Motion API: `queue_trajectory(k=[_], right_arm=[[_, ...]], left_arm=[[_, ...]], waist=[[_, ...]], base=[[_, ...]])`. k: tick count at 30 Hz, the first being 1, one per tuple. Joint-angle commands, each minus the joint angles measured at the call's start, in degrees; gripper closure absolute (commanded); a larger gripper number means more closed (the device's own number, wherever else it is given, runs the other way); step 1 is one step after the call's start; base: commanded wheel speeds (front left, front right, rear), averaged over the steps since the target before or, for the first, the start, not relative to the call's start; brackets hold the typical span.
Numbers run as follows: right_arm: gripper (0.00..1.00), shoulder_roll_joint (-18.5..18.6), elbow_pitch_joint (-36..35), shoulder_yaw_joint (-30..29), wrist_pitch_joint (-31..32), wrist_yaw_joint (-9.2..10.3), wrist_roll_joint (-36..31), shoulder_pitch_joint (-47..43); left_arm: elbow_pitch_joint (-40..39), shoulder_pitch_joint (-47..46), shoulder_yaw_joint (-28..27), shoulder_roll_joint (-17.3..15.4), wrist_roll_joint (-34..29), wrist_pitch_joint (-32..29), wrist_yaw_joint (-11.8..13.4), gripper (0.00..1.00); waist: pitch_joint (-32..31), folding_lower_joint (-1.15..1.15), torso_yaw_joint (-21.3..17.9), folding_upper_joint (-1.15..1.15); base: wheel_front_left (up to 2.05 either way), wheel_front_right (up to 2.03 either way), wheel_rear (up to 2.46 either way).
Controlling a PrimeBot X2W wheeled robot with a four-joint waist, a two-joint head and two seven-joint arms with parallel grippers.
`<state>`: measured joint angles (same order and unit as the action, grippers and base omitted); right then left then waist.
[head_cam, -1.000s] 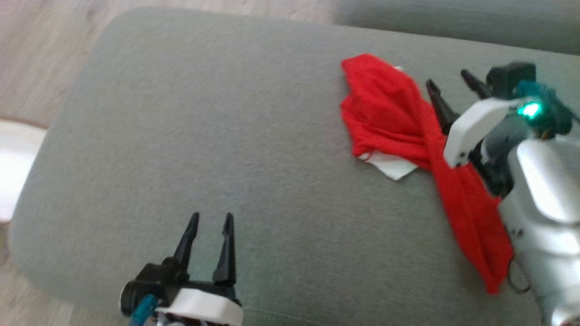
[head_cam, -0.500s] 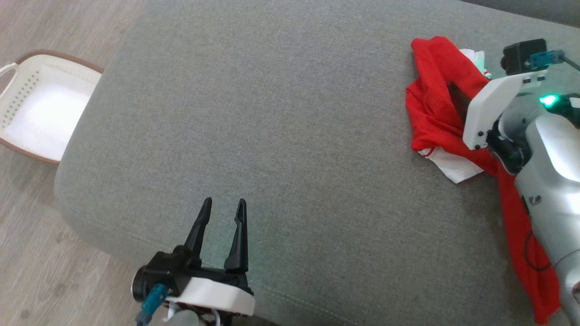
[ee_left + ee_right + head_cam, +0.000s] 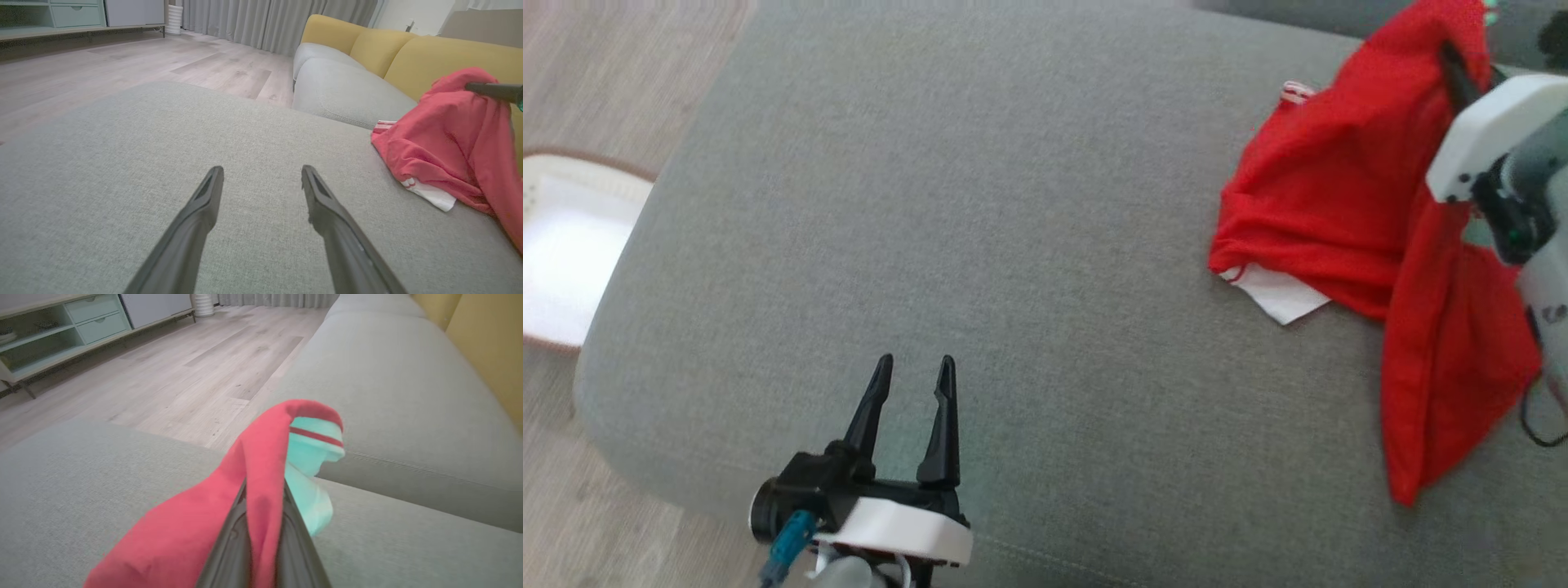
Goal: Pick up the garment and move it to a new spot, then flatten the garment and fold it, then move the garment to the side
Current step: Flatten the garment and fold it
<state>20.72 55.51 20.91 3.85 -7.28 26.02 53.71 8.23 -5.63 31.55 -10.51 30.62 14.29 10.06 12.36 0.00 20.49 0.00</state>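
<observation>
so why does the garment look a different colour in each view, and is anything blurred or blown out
Head view: the garment is saturated red, and the basket at left is blown out white. Left wrist view: the cloth reads washed-out pink; the left fingers are soft. Right wrist view: the white trim takes a teal cast; the right fingers blur at the bottom edge.

head overhead, wrists low, shared garment (image 3: pixel 1323 188)
</observation>
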Motion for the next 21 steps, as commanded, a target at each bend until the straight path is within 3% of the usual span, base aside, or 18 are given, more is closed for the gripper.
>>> queue_trajectory(k=[1, 5, 8, 21], right_arm=[[1.00, 1.00, -1.22, 0.16, -1.16, -0.21, -0.61, 1.88], [1.00, 2.97, 0.08, -0.63, -3.33, -0.21, -2.94, 2.09], [1.00, 2.18, 0.13, -0.39, -4.93, -0.21, -4.07, 1.65], [1.00, -12.54, -2.50, 13.18, -10.76, -0.21, -11.10, -5.11]], left_arm=[[-1.55, -0.84, -2.15, -0.96, -0.51, 0.69, 0.18, 0.00], [-1.94, -0.24, -2.21, -1.55, -0.51, 0.53, 0.43, 0.00], [-2.33, 0.01, -2.13, -1.89, -0.45, 0.14, 0.60, 0.00], [-3.55, 0.30, -2.46, -3.06, -0.03, -0.59, 1.29, 0.00]], waist=[[-1.52, 0.00, -1.31, 0.00], [-3.26, 0.00, -2.48, 0.00], [-4.03, 0.00, -2.79, 0.00], [-4.94, 0.00, -0.57, 0.00]], base=[[0.00, 0.00, 0.00], [0.00, 0.00, 0.00], [0.00, 0.00, 0.00], [0.00, 0.00, 0.00]])
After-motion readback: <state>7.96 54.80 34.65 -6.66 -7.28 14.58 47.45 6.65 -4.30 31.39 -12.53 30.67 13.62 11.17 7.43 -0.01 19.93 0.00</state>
